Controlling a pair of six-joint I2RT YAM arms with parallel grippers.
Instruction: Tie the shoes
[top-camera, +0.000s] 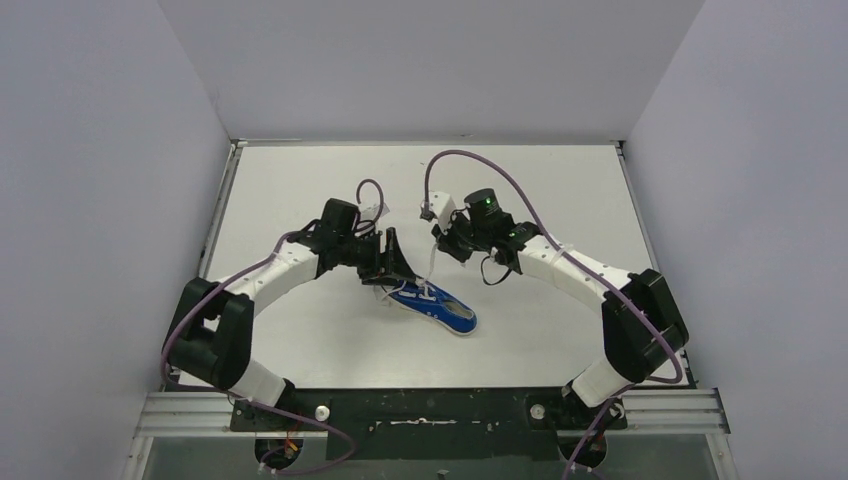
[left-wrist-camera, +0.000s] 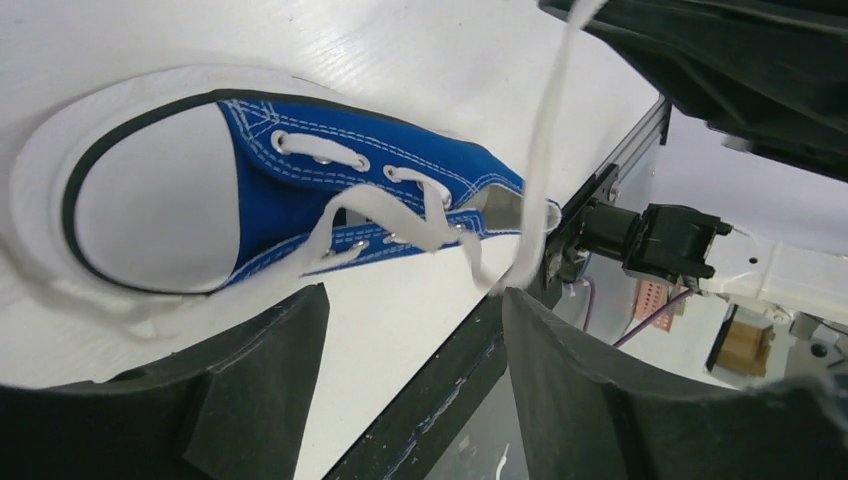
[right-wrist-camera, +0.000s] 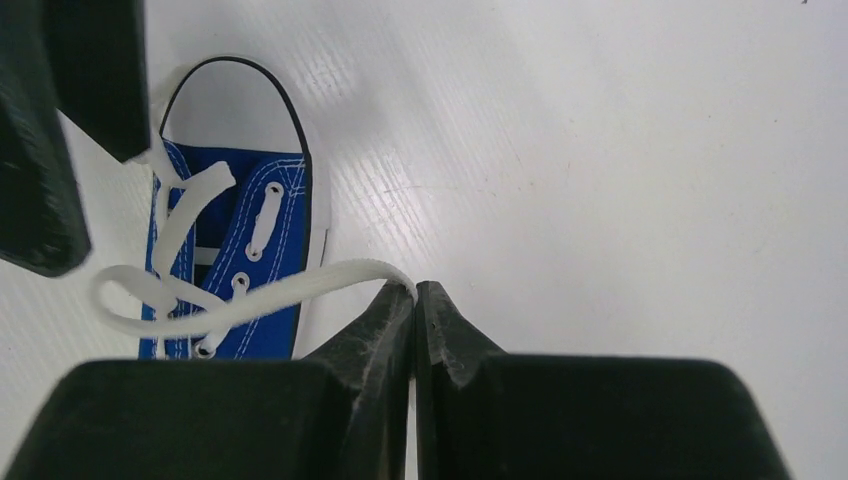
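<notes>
The shoes show as a single blue sneaker (top-camera: 437, 304) with a white toe cap, lying on its sole on the white table with the toe towards the back left. My right gripper (right-wrist-camera: 414, 290) is shut on a white lace (right-wrist-camera: 290, 288), which runs slack from the eyelets of the sneaker (right-wrist-camera: 275, 235) up to its tips. In the top view this gripper (top-camera: 441, 246) hangs above and behind the shoe. My left gripper (left-wrist-camera: 410, 295) is open over the sneaker (left-wrist-camera: 300, 195), with nothing between its fingers (left-wrist-camera: 255, 390). A bend of lace (left-wrist-camera: 495, 275) lies against one fingertip.
White walls close off the table on the left, back and right. A black rail (left-wrist-camera: 440, 400) runs along the table's front edge close to the shoe. Purple cables (top-camera: 470, 160) loop over both arms.
</notes>
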